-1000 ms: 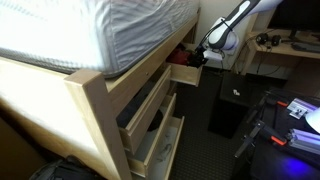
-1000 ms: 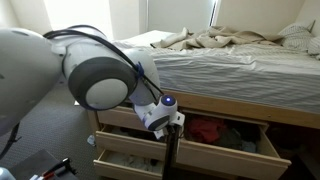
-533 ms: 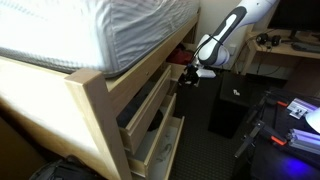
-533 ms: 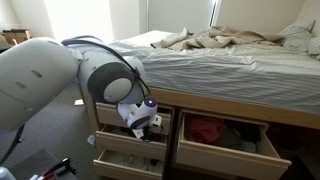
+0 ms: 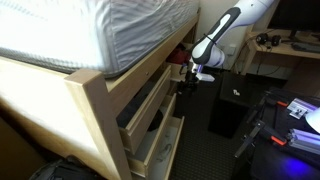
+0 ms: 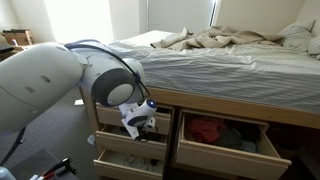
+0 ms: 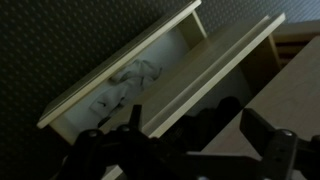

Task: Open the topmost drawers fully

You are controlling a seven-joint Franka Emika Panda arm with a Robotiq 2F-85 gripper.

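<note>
Under the bed, both exterior views show the topmost drawers in pale wood. One of them [image 6: 226, 159] is pulled out, with red and blue-grey clothes in it. The other topmost drawer [image 6: 112, 117] [image 5: 148, 100] is out only a little. My gripper [image 6: 139, 122] [image 5: 189, 77] hangs right at this drawer's front, at its end near the middle post. In the wrist view the gripper [image 7: 195, 128] is open. Its dark fingers [image 7: 262, 135] stand on either side of the pale front edge [image 7: 215, 62] of the drawer below, and I cannot tell whether they touch it.
A lower drawer [image 7: 120, 85] [image 5: 160, 148] stands open below, with pale cloth in it. A mattress with rumpled sheets [image 6: 230, 55] overhangs the drawers. A dark box [image 5: 230, 110] and a desk [image 5: 285, 48] stand across the dark carpet.
The gripper has left the drawer with the red clothes, crossed sideways and come down a little to the front of the neighbouring top drawer. The drawers have not visibly moved.
</note>
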